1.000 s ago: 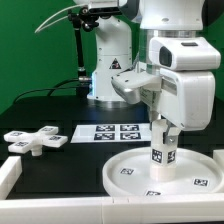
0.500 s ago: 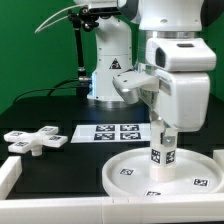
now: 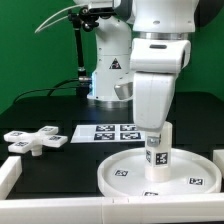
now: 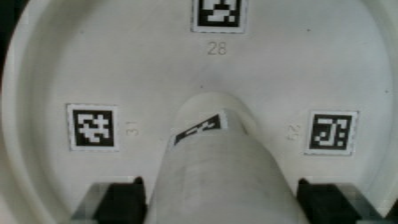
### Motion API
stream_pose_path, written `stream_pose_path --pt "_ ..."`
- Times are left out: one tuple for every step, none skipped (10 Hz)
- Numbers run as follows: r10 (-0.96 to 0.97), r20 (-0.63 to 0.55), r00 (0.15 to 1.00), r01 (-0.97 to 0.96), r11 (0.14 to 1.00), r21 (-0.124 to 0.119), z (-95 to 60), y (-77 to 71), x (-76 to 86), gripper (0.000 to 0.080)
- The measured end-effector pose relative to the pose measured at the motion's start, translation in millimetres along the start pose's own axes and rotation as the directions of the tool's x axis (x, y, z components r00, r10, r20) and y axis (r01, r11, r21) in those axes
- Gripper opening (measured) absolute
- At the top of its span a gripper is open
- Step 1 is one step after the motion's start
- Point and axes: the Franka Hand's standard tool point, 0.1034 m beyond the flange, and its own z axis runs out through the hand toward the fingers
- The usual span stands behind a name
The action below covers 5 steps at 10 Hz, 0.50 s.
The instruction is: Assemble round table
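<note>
1. Nearest to me, a low white wall (image 3: pixel 9 172) bounds the black surface (image 3: pixel 45 112) at the exterior view's left. A second piece of it stands at the exterior view's right, just beside the disc (image 3: pixel 104 172). That leaves me little room on that side.
2. The disc lies flat on the surface, rim up. Between it and the left wall I see a strip of bare surface.
3. The leg (image 3: pixel 158 150) stands upright inside the disc near its middle, well clear of the rim. I cannot tell whether its lower end is seated.
4. The fingers (image 4: pixel 121 200) are clamped on the leg's upper part, one on each side, as the wrist view shows.
5. Farther back, the cross base (image 3: pixel 33 140) lies flat at the exterior view's left, apart from the disc.
6. The marker board (image 3: pixel 110 132) lies between the cross base and the leg.
7. The arm's pedestal (image 3: pixel 108 75) stands farthest back.
</note>
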Motion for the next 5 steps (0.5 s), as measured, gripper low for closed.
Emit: stream_pose_path --pt "0.036 0.0 0.999 -0.036 0.999 0.001 0.0 -0.2 0.0 0.0409" --pt "0.126 0.001 0.992 -0.126 0.992 0.002 0.0 -0.6 0.1 0.0409" --pt "0.209 -0.002 0.978 -0.209 0.978 0.006 0.0 -1.0 0.3 0.0409" --pt "0.325 -0.006 0.946 -0.325 0.946 0.013 0.1 -1.5 0.1 0.0409" --pt "0.416 -0.008 0.909 -0.415 0.909 0.018 0.0 -1.8 0.5 0.0409"
